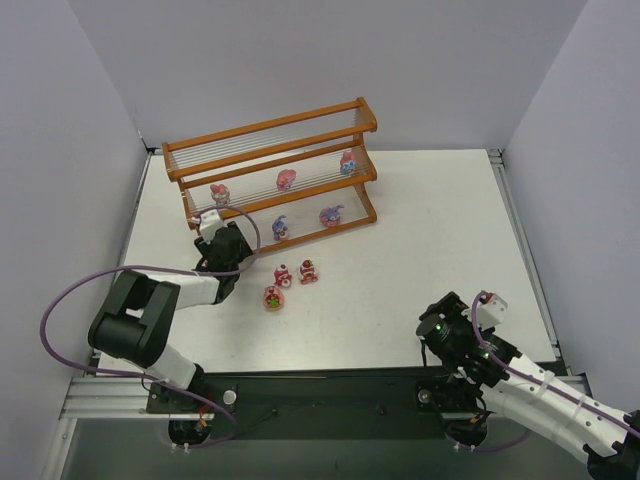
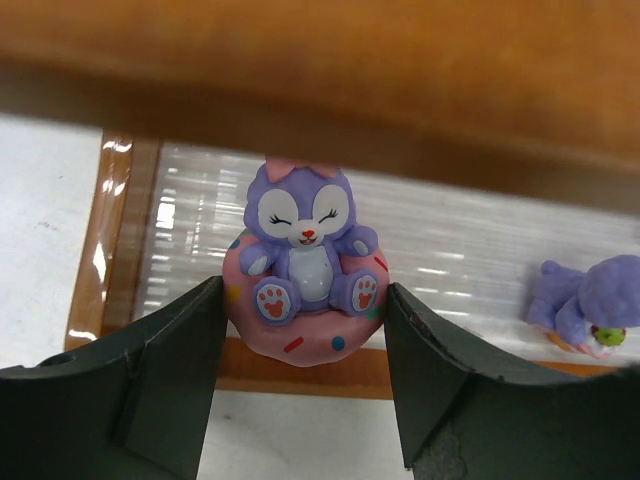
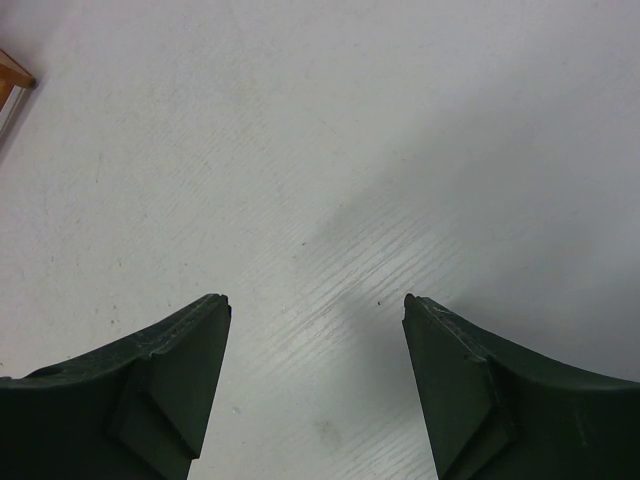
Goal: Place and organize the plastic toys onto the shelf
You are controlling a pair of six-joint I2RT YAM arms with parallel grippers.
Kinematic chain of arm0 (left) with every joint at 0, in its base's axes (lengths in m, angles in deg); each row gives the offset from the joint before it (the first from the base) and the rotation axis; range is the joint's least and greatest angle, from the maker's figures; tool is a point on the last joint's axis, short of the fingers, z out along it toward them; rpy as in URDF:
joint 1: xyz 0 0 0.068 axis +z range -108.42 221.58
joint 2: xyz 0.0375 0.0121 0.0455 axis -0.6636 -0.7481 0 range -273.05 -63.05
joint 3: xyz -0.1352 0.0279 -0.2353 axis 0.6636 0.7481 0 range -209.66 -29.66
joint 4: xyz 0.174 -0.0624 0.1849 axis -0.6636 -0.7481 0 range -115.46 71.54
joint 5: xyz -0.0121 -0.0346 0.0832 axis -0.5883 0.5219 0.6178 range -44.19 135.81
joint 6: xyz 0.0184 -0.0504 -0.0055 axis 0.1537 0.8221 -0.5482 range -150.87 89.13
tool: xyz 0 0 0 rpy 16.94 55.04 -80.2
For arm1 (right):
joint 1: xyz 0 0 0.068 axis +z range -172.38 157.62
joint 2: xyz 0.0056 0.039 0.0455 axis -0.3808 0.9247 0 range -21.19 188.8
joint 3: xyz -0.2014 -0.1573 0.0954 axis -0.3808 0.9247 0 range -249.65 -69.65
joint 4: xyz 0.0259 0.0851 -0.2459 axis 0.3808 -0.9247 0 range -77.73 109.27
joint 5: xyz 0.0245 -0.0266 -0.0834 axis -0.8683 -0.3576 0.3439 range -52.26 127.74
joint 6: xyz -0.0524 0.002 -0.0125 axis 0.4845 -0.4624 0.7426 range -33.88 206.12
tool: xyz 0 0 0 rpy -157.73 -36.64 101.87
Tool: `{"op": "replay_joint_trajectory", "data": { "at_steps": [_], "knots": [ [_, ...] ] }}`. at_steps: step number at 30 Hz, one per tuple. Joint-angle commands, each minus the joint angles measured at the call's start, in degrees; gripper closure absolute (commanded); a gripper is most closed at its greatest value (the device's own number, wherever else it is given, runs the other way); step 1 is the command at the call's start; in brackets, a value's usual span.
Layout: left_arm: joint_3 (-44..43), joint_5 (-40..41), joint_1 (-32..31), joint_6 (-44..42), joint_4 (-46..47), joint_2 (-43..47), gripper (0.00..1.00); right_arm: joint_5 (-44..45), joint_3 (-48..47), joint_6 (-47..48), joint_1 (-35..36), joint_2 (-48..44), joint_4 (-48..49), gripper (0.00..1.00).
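the left gripper (image 2: 304,300) stands wide, its fingers gripping a purple bunny toy (image 2: 305,240) by its sides. the toy is held upright, pink-based, at the front of the shelf's (image 1: 270,130) lowest tier. placing is still under way. next it should set the toy on the shelf, let go and back off, then fetch three toys (image 1: 283,272) on the counter (image 3: 300,150) before the shelf. the right gripper (image 3: 316,305) is wide and empty.

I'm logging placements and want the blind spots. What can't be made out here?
- Left wrist view: the base sides of the purple bunny toy; the left fingers cover them.
- Left wrist view: the second purple toy, cut off by the right edge.
- Top view: that bunny toy, hidden under the left arm.
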Motion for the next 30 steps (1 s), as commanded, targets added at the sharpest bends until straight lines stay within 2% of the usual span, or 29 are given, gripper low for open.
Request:
{"op": "replay_joint_trajectory", "data": {
  "at_steps": [1, 8, 13, 30],
  "knots": [
    [-4.8, -1.6, 0.3, 1.1, 1.5, -1.7, 0.99, 2.9, -2.3, -1.0, -0.4, 1.0, -1.0, 0.29],
    [-6.9, -0.7, 0.4, 1.6, -0.5, -3.8, 0.96, 2.9, -2.6, -0.8, -0.3, 0.8, -1.0, 0.30],
    [-8.0, 0.9, 0.3, 2.7, -3.6, -4.2, 0.87, 3.2, -2.9, -0.6, -0.3, 0.8, -1.0, 0.30],
    [-10.8, 1.0, 0.3, 4.2, -7.5, -5.9, 0.71, 3.2, -4.4, 2.0, -0.3, -1.7, -1.2, 0.31]
  ]
}}
